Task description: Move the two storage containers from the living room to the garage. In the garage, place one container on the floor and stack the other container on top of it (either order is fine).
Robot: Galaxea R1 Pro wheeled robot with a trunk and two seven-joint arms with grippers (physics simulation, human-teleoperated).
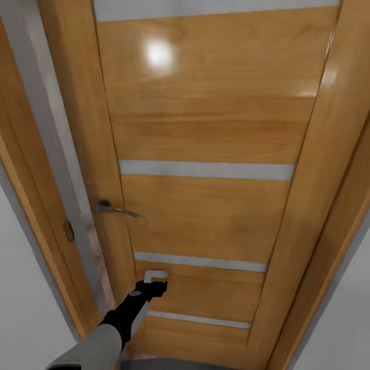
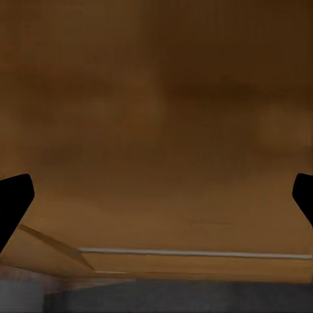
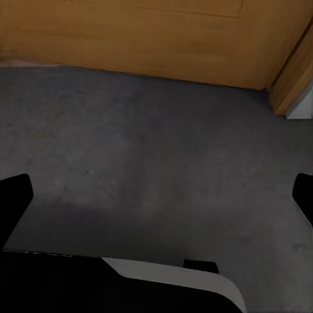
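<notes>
The two storage containers are out of view. I am facing a wooden door (image 1: 205, 216) with pale horizontal glass strips, close up. My left arm reaches forward, and my left gripper (image 1: 155, 277) is at the door's lower panel, below the metal lever handle (image 1: 115, 208). In the left wrist view the left gripper (image 2: 156, 195) is open, its dark fingertips (image 2: 13, 199) wide apart with the door panel right in front. My right gripper (image 3: 156, 195) is open and empty, pointing down at the dark grey floor (image 3: 156, 150) near the door's foot.
Wooden door frames stand at the left (image 1: 31, 169) and right (image 1: 329, 216), with pale grey walls (image 1: 25, 308) outside them. A grey strip runs between the left frame and the door's handle side. A frame corner (image 3: 293, 78) shows in the right wrist view.
</notes>
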